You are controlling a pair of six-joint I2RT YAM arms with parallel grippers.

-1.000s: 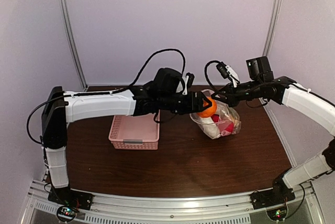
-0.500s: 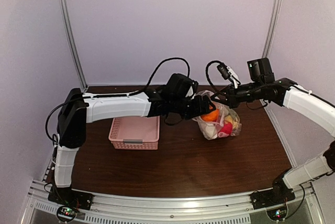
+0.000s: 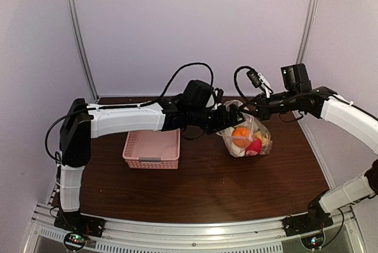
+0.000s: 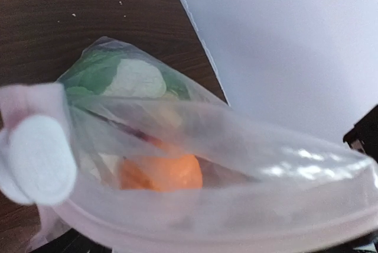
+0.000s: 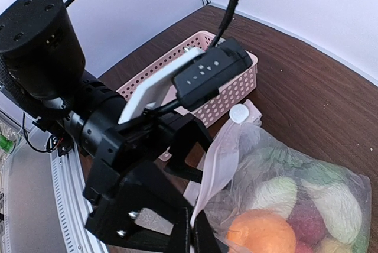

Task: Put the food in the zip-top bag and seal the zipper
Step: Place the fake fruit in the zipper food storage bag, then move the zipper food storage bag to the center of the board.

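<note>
The transparent zip-top bag (image 3: pixel 250 139) stands on the table right of centre. It holds an orange piece (image 3: pixel 240 133), a red piece (image 3: pixel 254 145), a whitish-and-green piece (image 4: pixel 139 78) and others. My left gripper (image 3: pixel 233 119) is open and empty at the bag's left side; the right wrist view shows its black fingers (image 5: pixel 188 139) spread apart. My right gripper (image 5: pixel 190 233) is shut on the zipper strip (image 5: pixel 215 164) and holds the bag's mouth edge up. The orange piece shows through the plastic in the left wrist view (image 4: pixel 160 173).
A pink slatted basket (image 3: pixel 152 146) sits left of the bag, under the left arm, with nothing showing in it. A white round tab (image 4: pixel 40 159) hangs at the end of the bag's mouth. The back wall and corner posts stand close behind the bag.
The left gripper carried the orange piece right and down into the bag and let it go. The orange piece now lies inside the bag. The right gripper kept its hold.
</note>
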